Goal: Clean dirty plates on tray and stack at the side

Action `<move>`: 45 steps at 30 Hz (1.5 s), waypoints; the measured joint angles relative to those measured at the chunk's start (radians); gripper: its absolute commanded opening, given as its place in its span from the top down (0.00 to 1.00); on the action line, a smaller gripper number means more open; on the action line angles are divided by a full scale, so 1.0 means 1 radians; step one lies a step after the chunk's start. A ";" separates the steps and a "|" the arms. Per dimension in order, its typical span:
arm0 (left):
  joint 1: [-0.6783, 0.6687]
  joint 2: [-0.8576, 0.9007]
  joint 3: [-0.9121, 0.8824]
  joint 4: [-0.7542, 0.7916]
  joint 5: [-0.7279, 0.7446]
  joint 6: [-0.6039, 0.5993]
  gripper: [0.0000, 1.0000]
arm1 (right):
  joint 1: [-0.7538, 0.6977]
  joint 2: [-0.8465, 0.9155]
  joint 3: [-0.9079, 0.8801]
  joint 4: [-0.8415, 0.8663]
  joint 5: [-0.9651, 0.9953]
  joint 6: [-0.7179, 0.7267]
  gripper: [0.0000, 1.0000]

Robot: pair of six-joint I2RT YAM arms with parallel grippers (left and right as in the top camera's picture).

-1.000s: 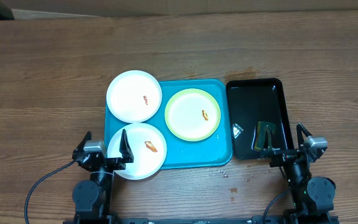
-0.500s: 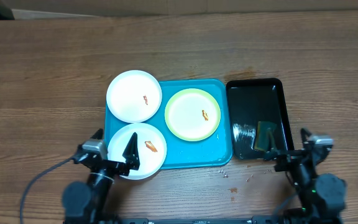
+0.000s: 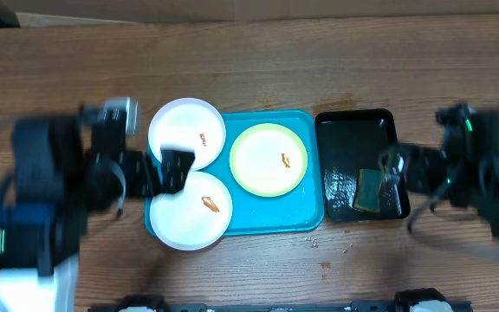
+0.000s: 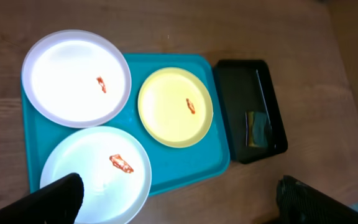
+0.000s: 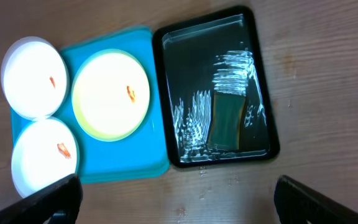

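Gripper check: how does the left gripper (image 3: pixel 150 165) stand?

Wide apart. In the left wrist view its two dark fingers (image 4: pixel 55 199) sit at the bottom corners with nothing between them. The arm is raised above the table (image 3: pixel 59 69), blurred overhead, and its camera looks down at a slant.

And the right gripper (image 3: pixel 397 169)?

Spread just as wide, and empty too. That arm is also lifted and smeared with motion, reaching over the outer side of the black tray (image 3: pixel 353 130).

Where are the plates from there?

All three lie on the turquoise tray (image 3: pixel 306 217), below the left gripper. The near white plate (image 3: pixel 189 211) is partly under one of its fingers. The far white plate (image 3: pixel 186 133) lies just beyond that, the two rims meeting. The green-rimmed plate (image 3: pixel 268 159) sits beside them, toward the right gripper. Each carries a small orange-brown smear. For the right gripper the turquoise tray lies off to its left, and a sponge (image 3: pixel 370 190) lies almost beneath it in the black tray, among wet streaks.

What differs from a second ago?

Both arms were then low at the near table edge and sharp in the picture. They have since risen and swung out over the table. The jaws are as wide as before. Plates, trays and sponge lie where they did.
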 measured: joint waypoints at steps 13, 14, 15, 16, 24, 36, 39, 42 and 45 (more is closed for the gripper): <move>-0.127 0.461 -0.080 -0.025 -0.007 -0.007 0.51 | 0.000 0.234 -0.163 0.095 -0.036 0.028 0.00; -0.137 0.465 -0.094 -0.011 -0.014 -0.011 0.50 | 0.000 0.234 -0.178 0.107 -0.036 0.031 0.00; -0.162 0.477 -0.129 0.030 -0.034 -0.026 0.49 | 0.000 0.234 -0.215 0.142 -0.037 0.035 0.00; -0.185 0.489 -0.159 0.066 -0.056 -0.042 0.48 | 0.000 0.234 -0.246 0.172 -0.037 0.038 0.00; -0.301 0.545 -0.283 0.290 -0.192 -0.155 0.34 | 0.001 0.283 -0.421 0.374 0.037 0.113 0.00; -0.355 0.665 -0.305 0.417 -0.259 -0.231 0.39 | 0.014 0.411 -0.490 0.462 0.082 0.150 0.00; -0.355 0.711 -0.305 0.441 -0.263 -0.245 0.43 | 0.036 0.411 -0.490 0.463 0.083 0.151 0.00; -0.355 0.757 -0.306 0.476 -0.265 -0.259 0.43 | 0.061 0.411 -0.490 0.463 0.083 0.153 0.00; -0.355 0.782 -0.312 0.513 -0.266 -0.263 0.44 | 0.088 0.411 -0.490 0.468 0.084 0.154 0.00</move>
